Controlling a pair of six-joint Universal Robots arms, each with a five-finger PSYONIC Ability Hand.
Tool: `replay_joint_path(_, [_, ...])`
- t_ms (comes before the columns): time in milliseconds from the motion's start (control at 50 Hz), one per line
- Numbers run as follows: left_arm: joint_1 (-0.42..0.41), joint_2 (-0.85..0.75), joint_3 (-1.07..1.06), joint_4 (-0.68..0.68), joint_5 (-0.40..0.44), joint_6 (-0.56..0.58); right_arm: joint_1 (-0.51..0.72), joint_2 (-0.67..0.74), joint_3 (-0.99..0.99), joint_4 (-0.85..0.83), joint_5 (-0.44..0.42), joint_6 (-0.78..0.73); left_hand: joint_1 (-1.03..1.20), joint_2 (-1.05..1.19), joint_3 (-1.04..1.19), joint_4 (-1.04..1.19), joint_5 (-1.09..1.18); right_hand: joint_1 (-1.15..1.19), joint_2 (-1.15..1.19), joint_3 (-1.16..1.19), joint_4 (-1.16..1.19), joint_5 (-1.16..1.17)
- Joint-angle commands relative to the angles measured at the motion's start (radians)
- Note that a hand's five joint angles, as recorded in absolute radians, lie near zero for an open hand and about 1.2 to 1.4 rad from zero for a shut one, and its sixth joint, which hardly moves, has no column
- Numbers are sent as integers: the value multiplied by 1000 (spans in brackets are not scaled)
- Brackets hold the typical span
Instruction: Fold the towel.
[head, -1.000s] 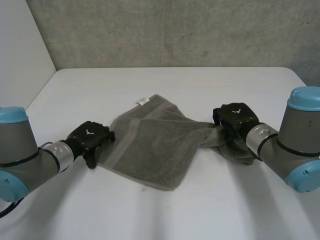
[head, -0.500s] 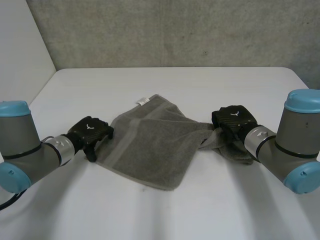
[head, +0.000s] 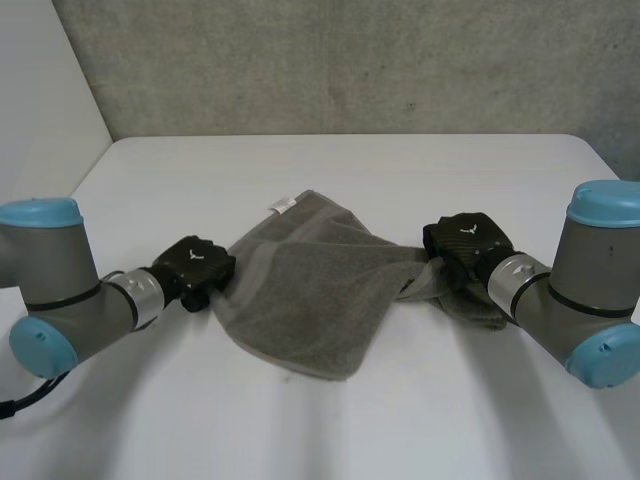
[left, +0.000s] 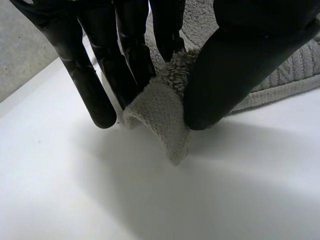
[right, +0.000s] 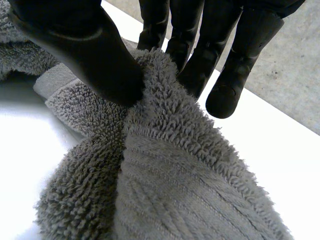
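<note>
A grey towel (head: 305, 285) lies rumpled across the middle of the white table (head: 330, 420). My left hand (head: 196, 266) is at the towel's left edge. In the left wrist view its fingers (left: 127, 60) and thumb (left: 235, 65) pinch a small fold of the towel's edge (left: 162, 115). My right hand (head: 462, 243) is at the towel's bunched right end. In the right wrist view its thumb (right: 87, 50) and fingers (right: 200, 45) are shut on thick folds of towel (right: 170, 170), which hang below the palm.
A white label (head: 282, 205) sticks out at the towel's far corner. A grey concrete wall (head: 330, 65) stands behind the table's far edge. Bare tabletop lies in front of the towel and beyond it.
My left hand has moved right onto the towel's left edge and closed on it, lifting that edge slightly. My right hand has kept its grip and barely moved.
</note>
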Motion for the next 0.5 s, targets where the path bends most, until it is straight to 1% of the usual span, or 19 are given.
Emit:
replay_joint_path(20, [-2, 79, -5, 6, -2, -64, 0, 0, 0, 2, 0, -1, 226, 195, 201, 196, 218, 80, 82, 64, 56, 74])
replay_joint_path(100, [0, 153, -25, 6, -4, -128, 0, -8, -1, 11, 0, 2, 226, 195, 201, 196, 218, 80, 82, 64, 56, 74])
replay_joint_path(160, [3, 182, -42, 6, -7, -138, 2, -14, -1, 12, -2, 2, 226, 195, 201, 196, 218, 80, 82, 64, 56, 74])
replay_joint_path(200, [9, 248, -90, 6, -34, -144, 2, -37, -3, 14, -14, 4, 226, 195, 201, 196, 218, 80, 82, 64, 56, 74])
replay_joint_path(220, [9, 248, -90, 6, -34, -144, 2, -37, -3, 14, -14, 4, 226, 195, 201, 196, 218, 80, 82, 64, 56, 74])
replay_joint_path(260, [13, 323, -139, 3, -71, -147, -5, -81, -5, 32, -55, 7, 226, 195, 201, 196, 218, 80, 82, 64, 56, 74])
replay_joint_path(280, [13, 324, -139, 2, -71, -147, -5, -81, -5, 32, -55, 7, 226, 195, 201, 196, 218, 80, 82, 64, 56, 74])
replay_joint_path(300, [13, 360, -160, 2, -85, -148, -9, -104, -11, 55, -86, 10, 226, 195, 201, 196, 218, 80, 82, 64, 56, 74])
replay_joint_path(320, [13, 360, -160, 2, -85, -148, -9, -104, -11, 55, -86, 10, 226, 195, 201, 196, 218, 80, 82, 64, 56, 74])
replay_joint_path(360, [13, 431, -189, -2, -111, -153, -12, -148, -40, 147, -153, 10, 226, 195, 201, 196, 218, 80, 82, 64, 56, 74])
replay_joint_path(380, [13, 431, -189, -2, -111, -153, -12, -149, -40, 147, -153, 10, 226, 195, 201, 196, 218, 80, 82, 64, 56, 74])
replay_joint_path(420, [22, 521, -199, -14, -138, -184, -20, -184, -105, 297, -192, 2, 226, 195, 201, 196, 218, 80, 82, 64, 56, 74])
replay_joint_path(440, [23, 521, -199, -14, -139, -184, -20, -184, -106, 298, -192, 2, 226, 195, 201, 196, 218, 80, 82, 64, 56, 74])
replay_joint_path(460, [32, 562, -199, -30, -152, -211, -26, -195, -151, 390, -198, -1, 226, 195, 201, 196, 218, 80, 82, 64, 56, 74])
replay_joint_path(480, [32, 563, -199, -30, -152, -211, -26, -195, -152, 391, -198, -1, 226, 195, 201, 196, 218, 80, 82, 64, 56, 74])
replay_joint_path(500, [44, 601, -199, -49, -158, -240, -34, -202, -202, 487, -212, 1, 226, 195, 201, 196, 218, 80, 82, 64, 56, 74])
